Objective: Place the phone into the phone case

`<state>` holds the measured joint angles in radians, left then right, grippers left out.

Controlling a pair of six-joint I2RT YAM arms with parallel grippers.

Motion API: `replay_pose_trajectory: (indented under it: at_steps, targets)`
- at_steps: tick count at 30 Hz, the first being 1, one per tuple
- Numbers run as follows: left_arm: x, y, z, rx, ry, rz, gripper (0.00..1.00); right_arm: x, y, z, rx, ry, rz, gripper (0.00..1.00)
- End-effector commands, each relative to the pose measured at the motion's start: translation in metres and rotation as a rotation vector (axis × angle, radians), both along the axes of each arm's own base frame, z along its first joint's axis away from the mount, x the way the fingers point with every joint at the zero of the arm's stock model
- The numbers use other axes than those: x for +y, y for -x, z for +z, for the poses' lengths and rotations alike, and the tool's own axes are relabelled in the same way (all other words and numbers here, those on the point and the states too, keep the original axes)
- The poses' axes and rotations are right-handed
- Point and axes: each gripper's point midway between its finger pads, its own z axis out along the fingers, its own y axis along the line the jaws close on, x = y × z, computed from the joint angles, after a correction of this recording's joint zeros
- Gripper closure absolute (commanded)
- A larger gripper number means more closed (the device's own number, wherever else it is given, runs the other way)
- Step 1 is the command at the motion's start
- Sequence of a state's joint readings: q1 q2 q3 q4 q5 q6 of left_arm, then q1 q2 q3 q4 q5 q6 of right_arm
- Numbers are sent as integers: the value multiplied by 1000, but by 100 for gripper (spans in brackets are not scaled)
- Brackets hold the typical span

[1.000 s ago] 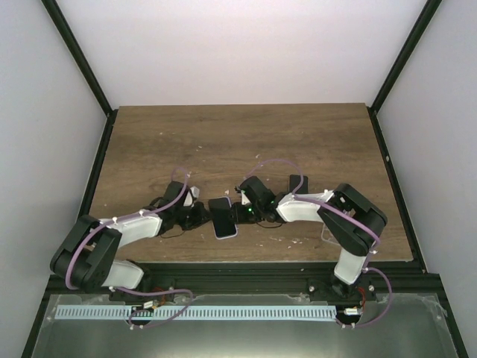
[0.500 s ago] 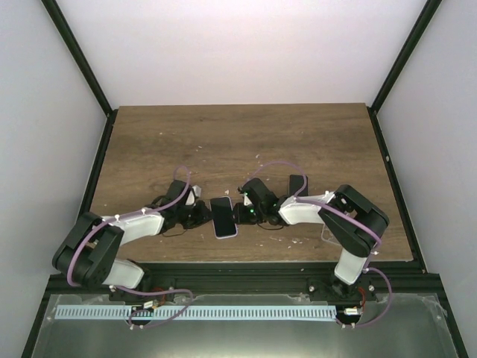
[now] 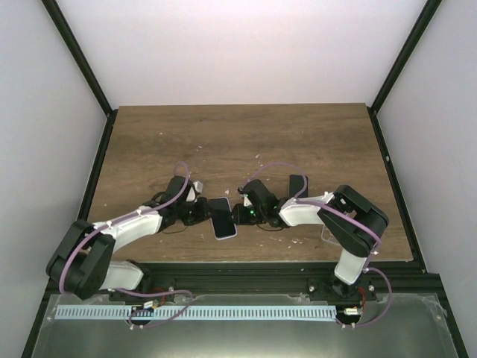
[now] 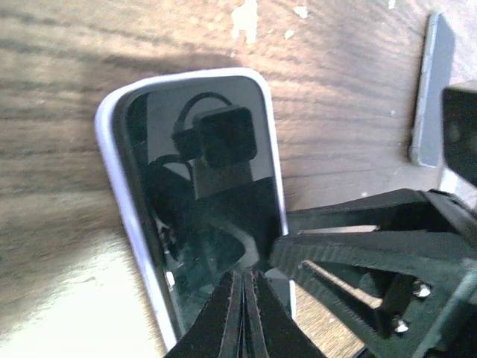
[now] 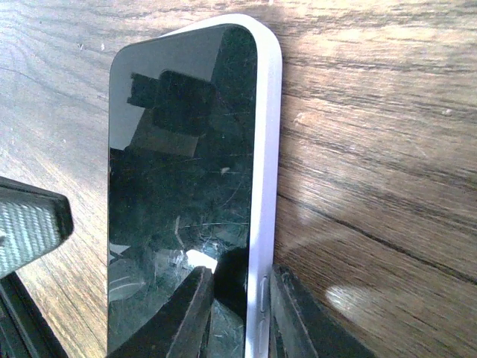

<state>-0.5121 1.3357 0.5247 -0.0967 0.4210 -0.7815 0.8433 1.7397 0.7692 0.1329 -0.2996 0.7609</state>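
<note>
The black phone (image 3: 221,217) lies screen up inside the pale lavender case, near the table's front middle. In the left wrist view the screen (image 4: 209,179) has the case rim (image 4: 112,171) round it. My left gripper (image 3: 207,213) is shut, its tips (image 4: 244,287) together above the screen. My right gripper (image 3: 238,215) comes from the right. In the right wrist view it (image 5: 238,298) is closed across the case's side wall (image 5: 267,149), one finger on the screen (image 5: 179,164) and one outside. Its fingers (image 4: 373,246) also show in the left wrist view.
A second dark, flat slab (image 3: 297,184) lies on the wooden table (image 3: 238,142) behind the right arm; it also shows in the left wrist view (image 4: 434,89). Small pale crumbs are scattered on the wood. Black frame posts stand at both sides.
The left arm has risen a little over the phone. The phone in its case has stayed in place. The right gripper stays at the case's edge.
</note>
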Motion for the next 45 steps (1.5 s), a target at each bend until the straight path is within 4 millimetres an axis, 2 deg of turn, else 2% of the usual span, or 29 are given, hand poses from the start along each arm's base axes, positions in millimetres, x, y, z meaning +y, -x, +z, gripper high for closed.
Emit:
replay_pose_trajectory:
  at_steps: [1,7,17,20,25,29,31,35,45]
  targets:
    - [-7,-6,5,-24,11,-25,95,-4,10,-11,29,27,8,78]
    - [3,3,-33,46,-58,-13,95,-3,10,-6,25,13,5,77]
    - [16,19,-79,109,-115,-4,98,1,13,-11,56,-15,9,77]
    - [15,21,-73,106,-96,-1,97,0,12,-11,57,-14,3,77]
    - [7,10,-29,28,-50,-8,87,0,11,-8,53,-23,0,77]
    - [16,4,-2,-50,-86,4,77,-1,11,-8,54,-24,-2,77]
    - [20,3,-1,-67,-114,8,76,-1,12,-8,54,-26,-1,77]
    - [23,6,-14,-39,-142,2,78,-1,12,-6,52,-28,-2,77]
    - [21,7,-35,-1,-144,-3,89,4,13,-5,61,-53,8,77]
